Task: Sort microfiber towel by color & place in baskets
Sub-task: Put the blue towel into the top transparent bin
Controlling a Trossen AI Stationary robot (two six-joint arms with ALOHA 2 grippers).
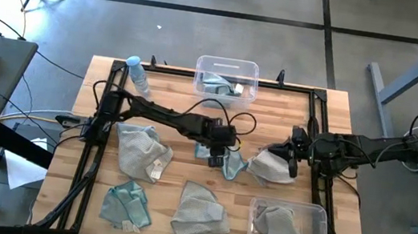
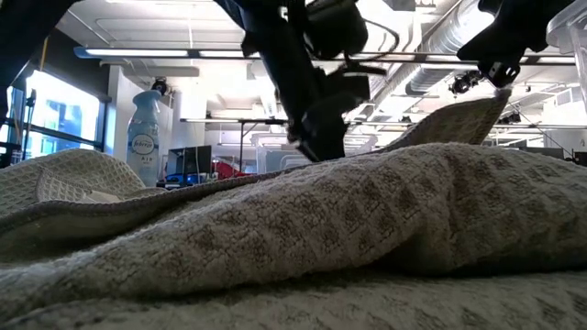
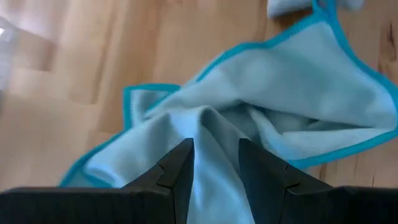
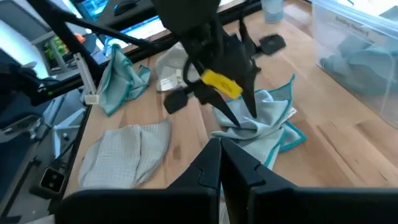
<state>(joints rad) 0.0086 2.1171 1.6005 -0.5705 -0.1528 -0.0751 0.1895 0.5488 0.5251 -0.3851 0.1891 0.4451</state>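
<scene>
While the right pincer [image 1: 294,162] rests closed over a grey towel [image 1: 271,167], the left pincer [image 3: 214,163] is part open just above the blue-teal towel [image 3: 292,93] lying mid-worktop [image 1: 181,81], just beside that grey towel, between the two baskets [image 1: 226,79].

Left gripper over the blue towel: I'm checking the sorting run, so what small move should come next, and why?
Probably lower and close on the towel. The left gripper is still part open above the blue towel, which lies on the table, so it must go down and grip it before going to the far basket holding another blue one.
</scene>
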